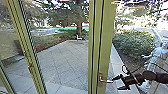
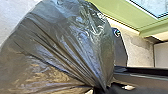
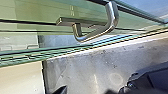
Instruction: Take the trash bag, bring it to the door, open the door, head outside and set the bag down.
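"Straight to the right gripper (image 1: 115, 83): fingers parted, with a plain gap between!"

"And pointing right at the door handle (image 1: 106, 81)! Metal lever, just ahead of those parted jaws, with its free end close to the upper fingertip."

"Touching?"

"Cannot tell from here. Looks mighty near, though!"

"Over to the left gripper (image 2: 100, 90), then. Clamped on the gathered neck of the trash bag (image 2: 62, 50)!"

"What a bulge! Dark, glossy plastic, swelling out from the pinch of the left jaws, with long creases fanning away from the grip."

"Back to the right side: green door frame (image 1: 107, 37), rising just ahead of the jaws, with the handle mounted on its lower part."

"Another green post (image 1: 32, 65), too, slanting, well apart from the right jaws, over on the robot's left."

"And farther out, past the right jaws?"

"Paved yard (image 1: 60, 62), pale slabs in a slanting grid, bright in the daylight. Then a tree (image 1: 79, 25) at the far edge of the slabs, and a leafy green bush (image 1: 135, 42) beyond the jaws, on the robot's right of the door frame."
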